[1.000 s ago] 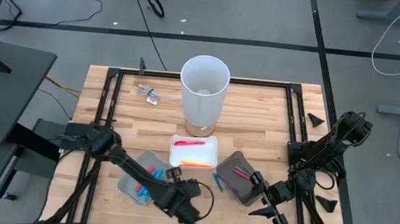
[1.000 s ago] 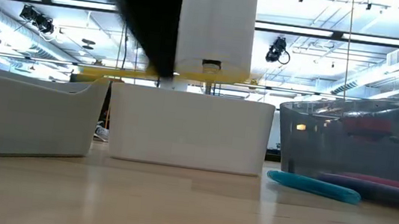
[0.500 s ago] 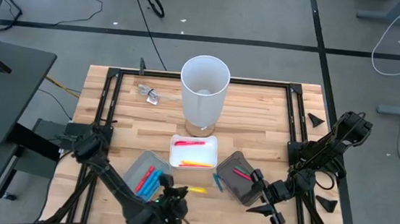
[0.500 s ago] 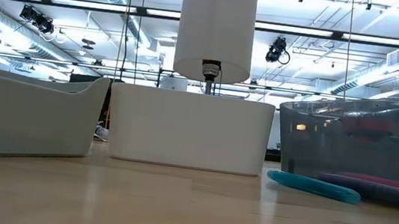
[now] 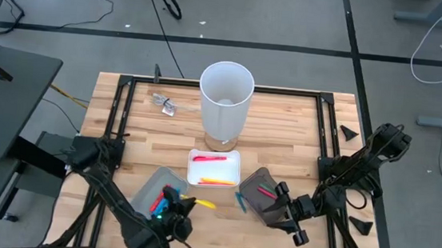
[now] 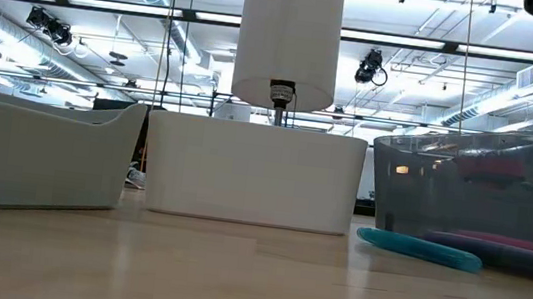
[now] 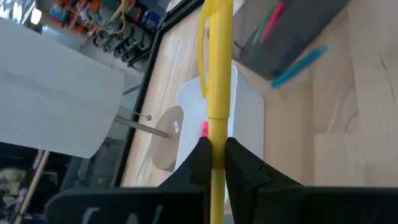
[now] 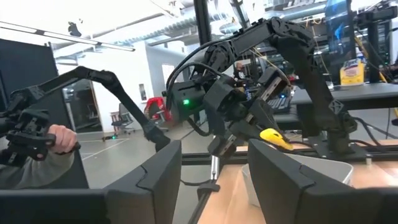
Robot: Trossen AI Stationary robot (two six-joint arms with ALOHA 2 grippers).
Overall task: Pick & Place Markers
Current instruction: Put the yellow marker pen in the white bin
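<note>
Raised above the left grey tray, the left tool [image 5: 184, 206] has swung back toward the table's [image 5: 285, 130] near edge, clamped on a yellow plastic marker [image 5: 202, 203] held in the air. Red and yellow markers [image 5: 210, 180] already lie in the white rectangular tray; others sit in the two grey trays [image 5: 267, 196]. One teal marker [image 5: 240, 200] lies loose. The right tool [image 5: 291, 218] hovers beside it, fingers apart. Sorting looks roughly midway.
</note>
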